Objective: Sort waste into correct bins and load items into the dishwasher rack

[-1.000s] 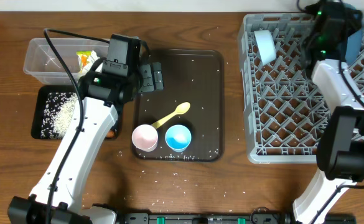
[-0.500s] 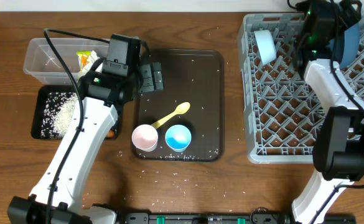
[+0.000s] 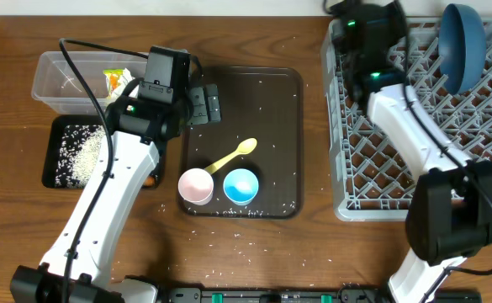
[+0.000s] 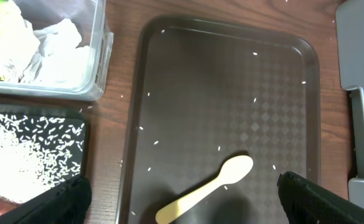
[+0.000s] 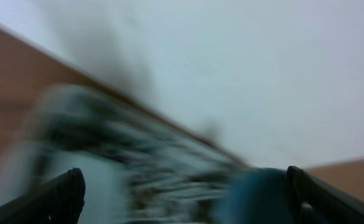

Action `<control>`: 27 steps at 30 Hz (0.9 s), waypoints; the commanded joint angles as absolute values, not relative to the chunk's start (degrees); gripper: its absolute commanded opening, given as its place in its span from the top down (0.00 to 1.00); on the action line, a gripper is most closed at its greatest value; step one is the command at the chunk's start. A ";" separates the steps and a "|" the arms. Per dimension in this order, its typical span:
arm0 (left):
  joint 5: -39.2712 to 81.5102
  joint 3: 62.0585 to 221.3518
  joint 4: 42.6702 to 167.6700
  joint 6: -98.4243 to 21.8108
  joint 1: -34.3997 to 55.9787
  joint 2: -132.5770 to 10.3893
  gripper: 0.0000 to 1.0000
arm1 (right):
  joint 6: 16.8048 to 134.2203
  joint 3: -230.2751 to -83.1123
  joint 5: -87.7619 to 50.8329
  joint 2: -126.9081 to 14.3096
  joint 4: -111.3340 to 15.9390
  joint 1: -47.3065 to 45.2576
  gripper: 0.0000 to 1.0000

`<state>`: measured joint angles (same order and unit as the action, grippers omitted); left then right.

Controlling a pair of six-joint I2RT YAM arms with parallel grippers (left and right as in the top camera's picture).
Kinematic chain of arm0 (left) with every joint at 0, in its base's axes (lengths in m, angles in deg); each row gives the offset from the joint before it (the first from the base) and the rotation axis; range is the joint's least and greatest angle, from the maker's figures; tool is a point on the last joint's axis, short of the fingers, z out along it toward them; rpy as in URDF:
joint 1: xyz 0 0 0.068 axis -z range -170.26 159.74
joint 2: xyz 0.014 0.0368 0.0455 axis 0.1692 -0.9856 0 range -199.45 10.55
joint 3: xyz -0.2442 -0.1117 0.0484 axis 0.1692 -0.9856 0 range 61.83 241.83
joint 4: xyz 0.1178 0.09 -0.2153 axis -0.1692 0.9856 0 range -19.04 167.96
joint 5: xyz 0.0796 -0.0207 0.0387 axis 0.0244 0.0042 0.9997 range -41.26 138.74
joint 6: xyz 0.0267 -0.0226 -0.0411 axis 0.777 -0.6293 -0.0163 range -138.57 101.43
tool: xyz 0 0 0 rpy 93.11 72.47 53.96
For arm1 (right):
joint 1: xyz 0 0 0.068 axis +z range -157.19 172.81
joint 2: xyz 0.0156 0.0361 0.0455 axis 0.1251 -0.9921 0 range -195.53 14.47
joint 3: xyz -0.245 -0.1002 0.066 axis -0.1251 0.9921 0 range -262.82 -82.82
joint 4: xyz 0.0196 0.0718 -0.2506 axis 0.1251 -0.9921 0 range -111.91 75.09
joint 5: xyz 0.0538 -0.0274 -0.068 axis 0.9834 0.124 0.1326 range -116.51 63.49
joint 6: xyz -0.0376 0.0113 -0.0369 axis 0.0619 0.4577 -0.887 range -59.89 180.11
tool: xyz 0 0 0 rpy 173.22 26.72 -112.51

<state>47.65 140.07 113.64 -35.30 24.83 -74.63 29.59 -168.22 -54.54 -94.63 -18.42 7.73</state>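
Note:
The dark blue dish (image 3: 462, 35) stands on edge at the back right of the grey dishwasher rack (image 3: 397, 168). My right gripper (image 3: 359, 29) hangs over the rack's back left corner, open and empty (image 5: 182, 199). Its own view is blurred, with a pale shape (image 5: 94, 186) and the blue dish (image 5: 262, 196) between the fingers. The pale bowl is hidden under that arm in the overhead view. My left gripper (image 3: 203, 103) is open above the yellow spoon (image 4: 206, 190). The pink cup (image 3: 196, 186) and blue cup (image 3: 240, 186) stand upright beside the spoon (image 3: 233, 157).
The cups and spoon lie on the dark brown serving tray (image 3: 271, 93), which has rice grains scattered on it. The clear tub (image 3: 52, 88) holds tissues (image 4: 38, 50) and the wrapper (image 3: 113, 80). The black tray (image 3: 56, 139) holds rice (image 3: 82, 156).
My right arm has swung left, from the dark blue dish at the rack's back right to the back left. The dish stays standing in the rack. The left arm has not moved.

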 commanded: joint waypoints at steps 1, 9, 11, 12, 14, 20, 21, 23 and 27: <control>48.35 139.67 113.79 -35.39 24.64 -75.18 0.03 | 49.24 -168.11 -43.98 -92.05 -24.96 11.18 0.01; 48.35 139.67 113.79 -35.39 24.64 -75.18 0.03 | 71.95 -168.11 -18.91 -89.99 -40.50 15.82 0.01; 48.35 139.67 113.79 -35.39 24.64 -75.18 0.03 | 75.38 -167.94 -12.36 -90.19 -42.53 16.45 0.01; 48.35 139.67 113.79 -35.39 24.64 -75.18 0.03 | 76.23 -167.72 -10.19 -90.23 -43.34 16.73 0.02; 48.35 139.67 113.79 -35.41 24.64 -75.18 0.03 | 77.98 -167.50 -7.61 -90.23 -45.35 17.17 0.05; 48.35 139.67 113.79 -35.39 24.64 -75.18 0.03 | 81.48 -167.48 -1.80 -90.23 -51.86 18.66 0.16; 48.35 139.67 113.79 -35.39 24.64 -75.18 0.03 | 81.81 -167.44 -1.93 -90.23 -52.32 19.07 0.18; 48.35 139.67 113.79 -35.39 24.64 -75.18 0.03 | 81.76 -167.39 -3.61 -90.47 -52.47 19.84 0.22; 48.35 139.67 113.79 -35.39 24.64 -75.18 0.03 | 81.76 -167.33 -5.14 -90.87 -54.18 21.87 0.35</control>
<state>47.65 140.07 113.66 -35.30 24.83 -74.63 80.30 -167.81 -5.36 -91.89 -53.28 20.30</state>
